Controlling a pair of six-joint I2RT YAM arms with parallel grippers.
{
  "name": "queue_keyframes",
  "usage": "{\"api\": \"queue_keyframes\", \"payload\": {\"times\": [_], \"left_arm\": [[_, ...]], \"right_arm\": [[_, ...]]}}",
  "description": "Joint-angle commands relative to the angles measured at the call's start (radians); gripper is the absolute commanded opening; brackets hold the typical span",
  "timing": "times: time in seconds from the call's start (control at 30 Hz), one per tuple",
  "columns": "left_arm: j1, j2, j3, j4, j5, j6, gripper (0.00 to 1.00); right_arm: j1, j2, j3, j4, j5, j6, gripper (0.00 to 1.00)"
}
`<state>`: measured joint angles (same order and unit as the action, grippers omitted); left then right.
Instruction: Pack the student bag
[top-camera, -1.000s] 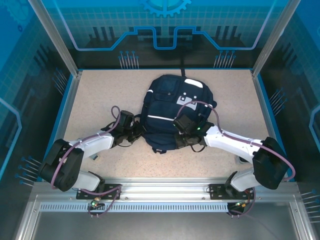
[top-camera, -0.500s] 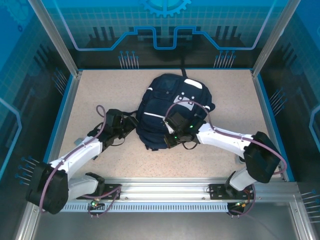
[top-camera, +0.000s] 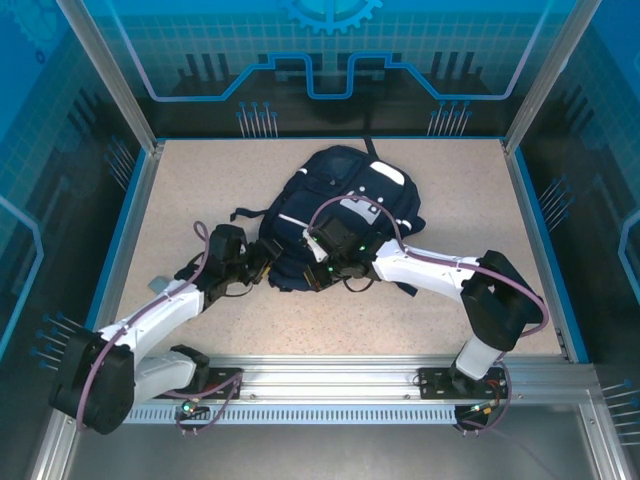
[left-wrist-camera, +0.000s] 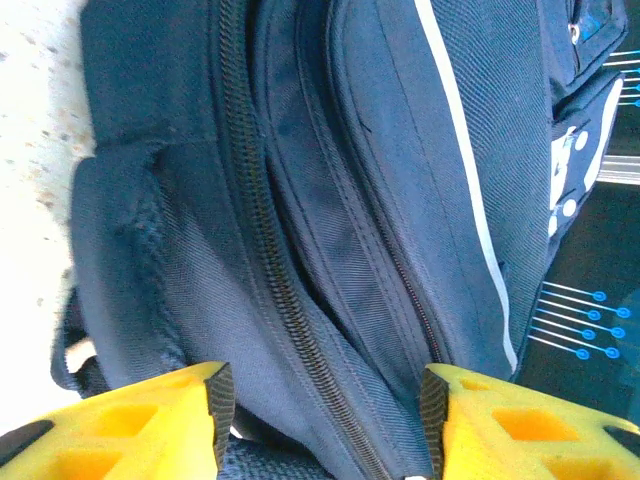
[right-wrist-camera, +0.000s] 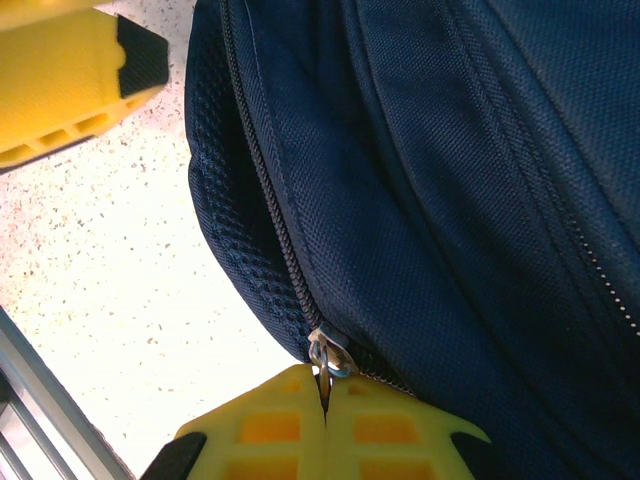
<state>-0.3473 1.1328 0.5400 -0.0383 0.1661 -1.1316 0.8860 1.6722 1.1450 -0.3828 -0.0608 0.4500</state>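
Your right tool (right-wrist-camera: 325, 405) is pinched together on the zipper pull (right-wrist-camera: 328, 358) of the student bag (top-camera: 350, 190), which lies on the worktop (top-camera: 200, 190); the left tool (left-wrist-camera: 325, 390) stands apart at the bag's near edge. Expect soft, floppy fabric that drags with the pull: brace the seam beside the zipper.

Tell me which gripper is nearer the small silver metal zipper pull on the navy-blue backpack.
Right. The right gripper is shut on the silver zipper pull; the left gripper is open at the backpack's side, apart from the pull.

Right claw (right-wrist-camera: 325, 388) pinching zipper pull (right-wrist-camera: 329, 356) on student bag (right-wrist-camera: 470, 180).
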Motion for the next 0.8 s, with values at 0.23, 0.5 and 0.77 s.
{"api": "queue_keyframes", "payload": {"times": [0.23,0.5,0.77], "left_arm": [[-0.031,0.136,0.037,0.047,0.009,-0.062,0.5],[-0.033,0.221,0.083,0.077,0.009,-0.044,0.4],[-0.032,0.22,0.081,0.029,-0.054,-0.004,0.11]], "right_arm": [[0.03,-0.014,0.014,0.03,-0.039,-0.018,0.0],[0.044,-0.019,-0.009,-0.021,0.001,-0.048,0.0],[0.042,-0.082,-0.07,-0.1,0.188,-0.035,0.0]]}}
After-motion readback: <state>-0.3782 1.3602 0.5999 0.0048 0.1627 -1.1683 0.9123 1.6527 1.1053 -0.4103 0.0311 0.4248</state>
